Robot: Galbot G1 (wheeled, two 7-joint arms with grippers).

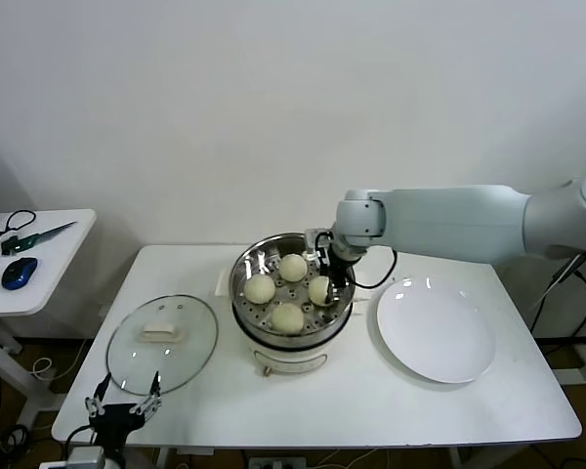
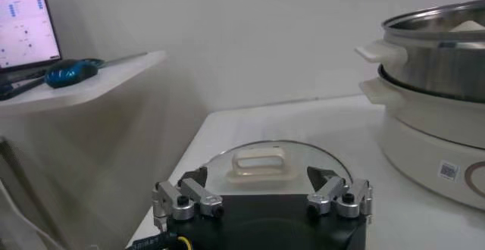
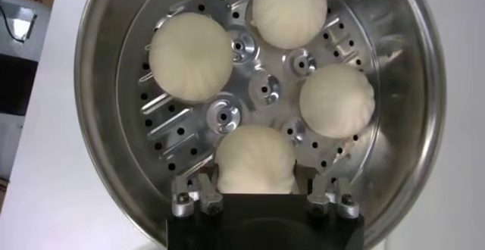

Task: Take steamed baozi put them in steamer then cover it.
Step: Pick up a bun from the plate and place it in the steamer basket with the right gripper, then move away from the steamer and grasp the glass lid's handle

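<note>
The steamer (image 1: 248, 311), a shiny steel pot on a cream-white base, stands mid-table. Four cream-white baozi lie on its perforated tray (image 3: 264, 89): one at the far side (image 1: 293, 267), one at the left (image 1: 260, 288), one at the front (image 1: 287, 317) and one at the right (image 1: 319, 290). My right gripper (image 1: 329, 280) reaches inside the pot, open, its fingers (image 3: 209, 198) on either side of the right baozi (image 3: 255, 160), which rests on the tray. The glass cover (image 1: 162, 343) with its cream handle (image 2: 258, 164) lies flat on the table left of the steamer. My left gripper (image 1: 125, 405) is open and empty just in front of the cover.
A flat white plate (image 1: 436, 330) lies right of the steamer. A side table (image 1: 39, 256) at the far left holds a blue mouse (image 2: 72, 70) and cables. The steamer's side handles (image 2: 373, 51) show in the left wrist view.
</note>
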